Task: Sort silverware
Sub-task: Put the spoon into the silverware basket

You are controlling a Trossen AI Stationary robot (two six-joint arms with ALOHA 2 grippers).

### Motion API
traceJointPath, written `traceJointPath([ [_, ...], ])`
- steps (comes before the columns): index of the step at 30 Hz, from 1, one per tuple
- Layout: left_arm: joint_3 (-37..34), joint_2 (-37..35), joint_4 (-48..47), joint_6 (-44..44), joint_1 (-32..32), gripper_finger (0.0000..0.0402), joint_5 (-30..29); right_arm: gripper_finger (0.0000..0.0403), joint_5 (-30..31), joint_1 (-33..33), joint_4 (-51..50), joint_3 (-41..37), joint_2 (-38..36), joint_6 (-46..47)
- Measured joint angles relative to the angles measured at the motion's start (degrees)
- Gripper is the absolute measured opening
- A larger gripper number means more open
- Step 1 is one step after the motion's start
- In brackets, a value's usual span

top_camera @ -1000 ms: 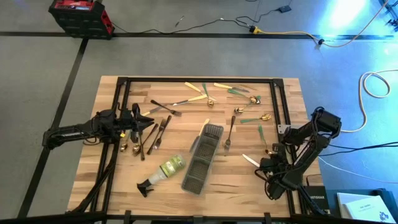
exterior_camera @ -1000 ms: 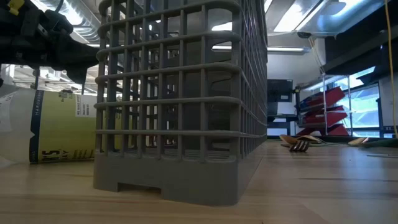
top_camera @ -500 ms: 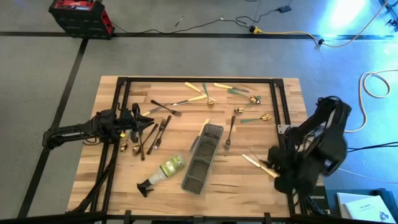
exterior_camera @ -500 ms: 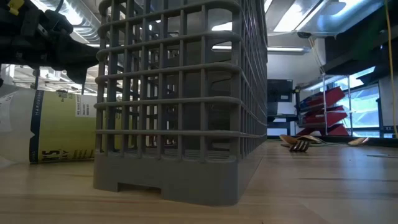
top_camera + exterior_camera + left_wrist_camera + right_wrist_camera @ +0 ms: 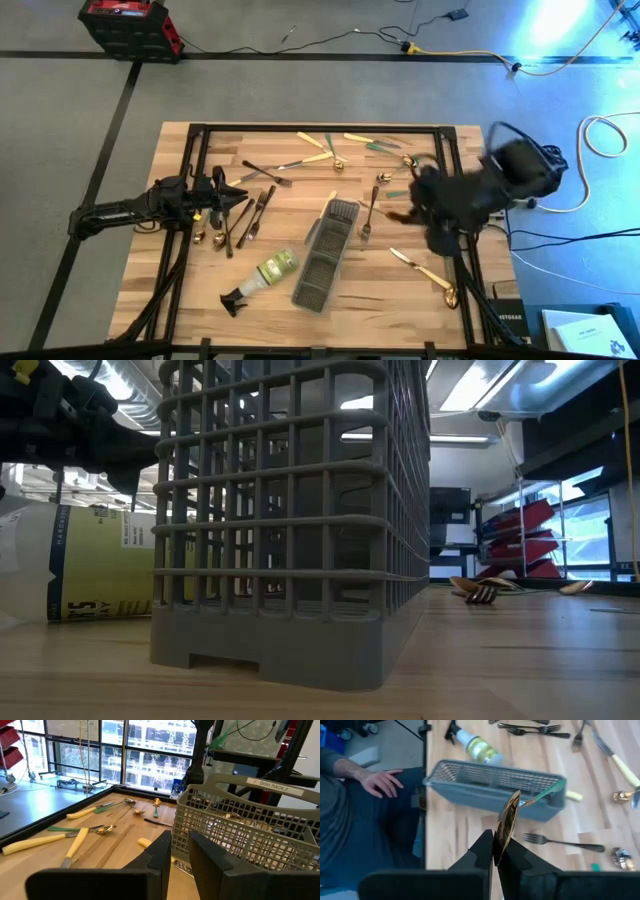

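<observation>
The silverware lies scattered on the wooden table: dark forks (image 5: 255, 210) at the left, and cream- and green-handled pieces (image 5: 330, 145) along the far edge. The grey mesh caddy (image 5: 325, 255) lies in the middle. My right gripper (image 5: 415, 208) hangs high over the table's right half, shut on a spoon (image 5: 520, 807) with a gold bowl and a green handle. My left gripper (image 5: 235, 195) rests level at the left. Its fingers (image 5: 165, 855) stand almost together with nothing between them, pointing at the caddy (image 5: 250, 830). My right gripper pinches the spoon's gold bowl (image 5: 504, 832) between its two fingers, with the bowl edge-on. The fingers slant down from the table's right side. The green handle (image 5: 551, 789) sticks out past the fingertips. The spoon is lifted clear, high above the caddy (image 5: 495, 785).
A clear spray bottle (image 5: 265, 275) lies on its side to the left of the caddy. A cream-handled knife (image 5: 425, 272) lies near the right front corner. A dark fork (image 5: 562, 842) lies below my right gripper. A person's hand (image 5: 382, 780) rests beyond the table's near edge.
My right gripper has risen steeply from the table's right front corner. It swung toward the far edge and the middle, and it tipped and rolled as it went. The green-handled spoon went up with it, lifted clear of the table.
</observation>
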Motion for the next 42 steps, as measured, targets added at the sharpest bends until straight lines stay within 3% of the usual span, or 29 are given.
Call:
traceJointPath([
  [7,0.02,0.01,0.0,0.0,-0.02,0.0051,0.02,0.0,-20.87,-17.88,1.04,-0.03,8.34,-13.26],
  [18,0.01,0.0,0.0,0.0,-0.02,0.0051,0.01,0.0,-38.78,-32.51,0.54,-0.04,19.17,-23.12],
  [24,0.02,0.02,0.0,0.0,0.01,0.0051,0.0,0.0,-43.89,-36.01,-0.44,-0.04,22.91,-24.49],
  [33,0.02,0.02,-0.02,0.0,-0.02,0.0051,0.02,0.0,-45.91,-37.06,-0.42,-0.04,27.24,-28.44],
  [39,0.02,0.01,-0.02,0.0,-0.02,0.0051,0.02,0.0,-43.73,-37.08,-0.43,-0.04,28.92,-33.35],
  [42,0.0,0.0,-0.02,0.0,-0.02,0.0051,0.02,0.0,-39.79,-37.08,-0.49,-0.02,28.88,-35.94],
])
